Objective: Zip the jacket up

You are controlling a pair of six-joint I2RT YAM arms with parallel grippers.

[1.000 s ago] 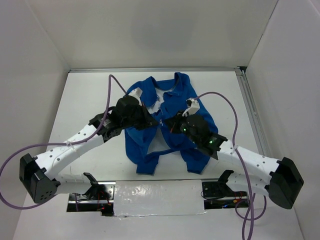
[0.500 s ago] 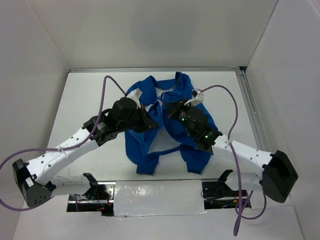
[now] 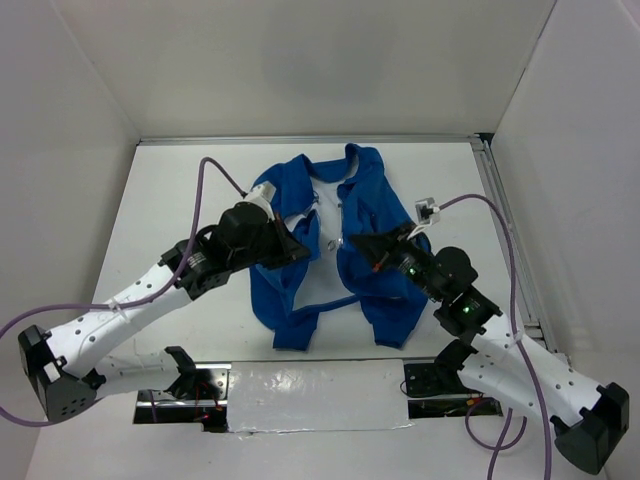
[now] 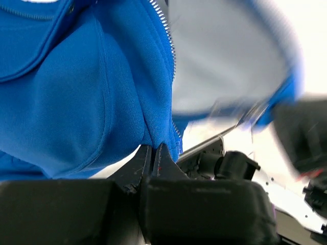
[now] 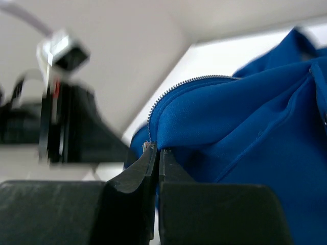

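White walls on three sides, and below them a white desk [image 3: 170, 200] with a strip of silver tape [image 3: 310, 392] along the near edge between the two arm bases. A purple cable [image 3: 212, 172] arching over the left arm, another over the right.

On the middle of the desk, closer to the far edge than to the near one: blue jacket [image 3: 375, 195], collar toward the far edge, hem toward the near edge. Front unzipped, pale lining [image 4: 225, 56] showing inside. Both front halves bunched and raised off the desk around the middle.

Left tool [image 3: 306, 243] pinched fully closed on the front half lying toward the left edge of the desk. From the left wrist, black tips pressed together on a fold of blue cloth, just beside the silver zipper teeth [image 4: 167, 35] running up that edge.

Right tool [image 3: 358, 243] likewise clamped tight, on the edge of the other half, toward the right edge of the desk. From the right wrist, cloth held right at the zipper line, with a small silver metal piece [image 5: 148, 147] at the tips; slider or end stop, impossible to tell. Teeth curving up and away from the grip along the raised fold.

Both tools near each other over the middle of the jacket, with the open front between them.
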